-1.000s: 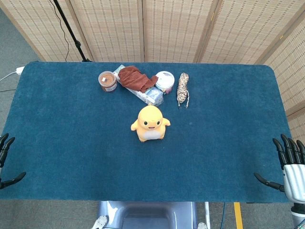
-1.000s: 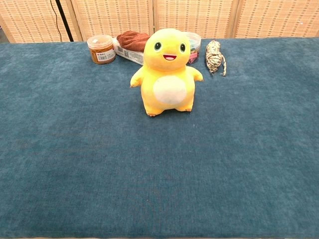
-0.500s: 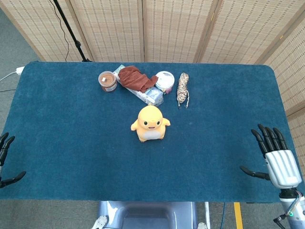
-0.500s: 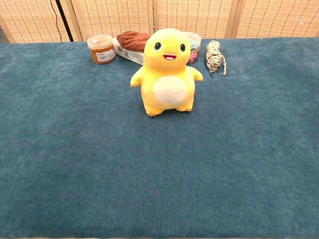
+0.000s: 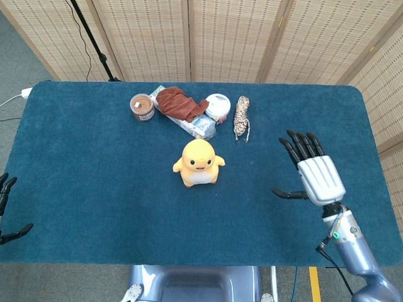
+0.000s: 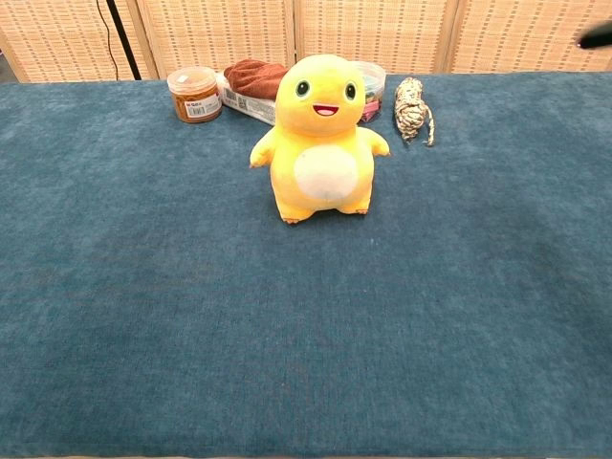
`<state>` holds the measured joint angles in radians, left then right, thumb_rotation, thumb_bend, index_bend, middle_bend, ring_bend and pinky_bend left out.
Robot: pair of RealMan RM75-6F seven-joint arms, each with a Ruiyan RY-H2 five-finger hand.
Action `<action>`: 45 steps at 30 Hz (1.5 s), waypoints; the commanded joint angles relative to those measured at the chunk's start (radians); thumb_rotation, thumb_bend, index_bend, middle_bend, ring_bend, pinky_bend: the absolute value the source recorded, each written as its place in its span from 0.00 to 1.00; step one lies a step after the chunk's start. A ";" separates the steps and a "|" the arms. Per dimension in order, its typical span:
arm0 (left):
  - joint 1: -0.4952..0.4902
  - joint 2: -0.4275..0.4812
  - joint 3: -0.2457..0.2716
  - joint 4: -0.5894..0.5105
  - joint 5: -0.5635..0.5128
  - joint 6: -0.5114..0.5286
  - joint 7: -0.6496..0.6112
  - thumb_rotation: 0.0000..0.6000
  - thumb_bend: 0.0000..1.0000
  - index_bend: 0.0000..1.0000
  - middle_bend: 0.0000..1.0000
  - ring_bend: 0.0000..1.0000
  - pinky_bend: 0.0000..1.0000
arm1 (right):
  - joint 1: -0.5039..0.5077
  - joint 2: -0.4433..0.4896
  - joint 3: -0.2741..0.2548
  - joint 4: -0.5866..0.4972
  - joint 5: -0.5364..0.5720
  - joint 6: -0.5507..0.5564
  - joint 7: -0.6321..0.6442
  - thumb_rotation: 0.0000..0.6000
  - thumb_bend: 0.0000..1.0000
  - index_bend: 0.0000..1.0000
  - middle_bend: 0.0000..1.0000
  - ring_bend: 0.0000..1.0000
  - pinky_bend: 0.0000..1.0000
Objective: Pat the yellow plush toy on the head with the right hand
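The yellow plush toy (image 5: 199, 162) stands upright near the middle of the blue table, facing me; the chest view shows its smiling face and white belly (image 6: 323, 134). My right hand (image 5: 313, 173) hovers over the table well to the toy's right, fingers spread and empty, back of the hand up. One dark fingertip (image 6: 595, 36) shows at the chest view's top right edge. My left hand (image 5: 6, 214) sits at the table's near left edge, fingers apart, holding nothing.
Behind the toy along the far side lie an orange-lidded jar (image 5: 142, 107), a red-brown cloth (image 5: 180, 102) on a flat packet, a round white tub (image 5: 218, 106) and a coiled rope (image 5: 241, 117). A black stand pole (image 5: 93, 39) rises at the back left.
My right hand has risen from the table's near right edge and moved left and forward toward the toy. The left hand and the toy have stayed put.
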<state>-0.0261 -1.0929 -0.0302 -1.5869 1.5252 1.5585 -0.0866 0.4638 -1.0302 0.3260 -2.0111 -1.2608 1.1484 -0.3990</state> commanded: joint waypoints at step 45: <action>-0.027 -0.010 -0.037 -0.024 -0.096 -0.068 0.066 1.00 0.00 0.00 0.00 0.00 0.00 | 0.668 -0.529 -0.015 0.570 0.371 -0.360 -0.217 0.54 0.00 0.00 0.00 0.00 0.00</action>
<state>-0.0534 -1.1036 -0.0671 -1.6119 1.4287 1.4902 -0.0191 1.1268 -1.5517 0.3171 -1.4508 -0.8990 0.7951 -0.6210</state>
